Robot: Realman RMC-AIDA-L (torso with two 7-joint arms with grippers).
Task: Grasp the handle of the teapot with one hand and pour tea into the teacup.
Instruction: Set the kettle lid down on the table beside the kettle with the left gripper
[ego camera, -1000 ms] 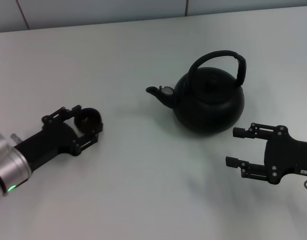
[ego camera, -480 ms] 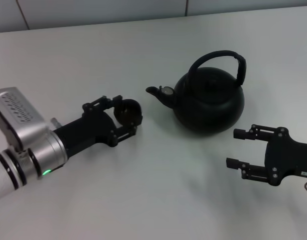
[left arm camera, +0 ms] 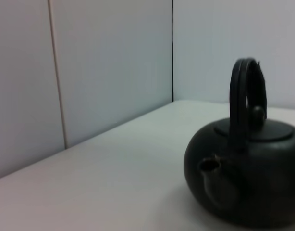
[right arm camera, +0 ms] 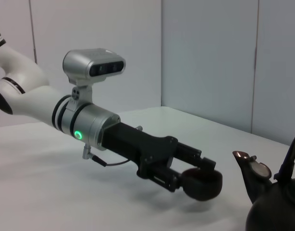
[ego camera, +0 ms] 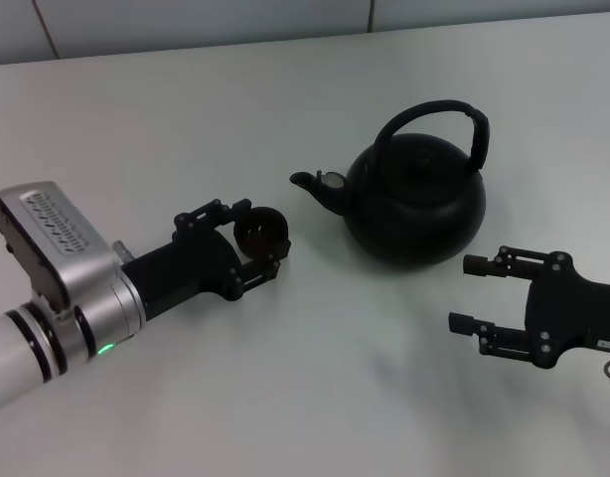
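Note:
The matte black teapot [ego camera: 414,204] stands on the white table at centre right, spout [ego camera: 312,185] pointing left. Its arched handle [ego camera: 434,117] rises over the lid. It also shows in the left wrist view [left arm camera: 248,180] and the right wrist view [right arm camera: 277,202]. My left gripper [ego camera: 257,238] is shut on the tiny black teacup [ego camera: 261,231], left of the spout and apart from it. The right wrist view shows the cup [right arm camera: 201,183] held just above the table. My right gripper [ego camera: 471,294] is open and empty, in front of and right of the teapot.
The white table [ego camera: 315,378] runs to a grey panelled wall [ego camera: 186,20] at the back. My left arm's silver wrist [ego camera: 57,288] lies across the front left.
My left gripper has carried the teacup to the right, from the far left toward the teapot's spout. The right gripper and the teapot have not moved.

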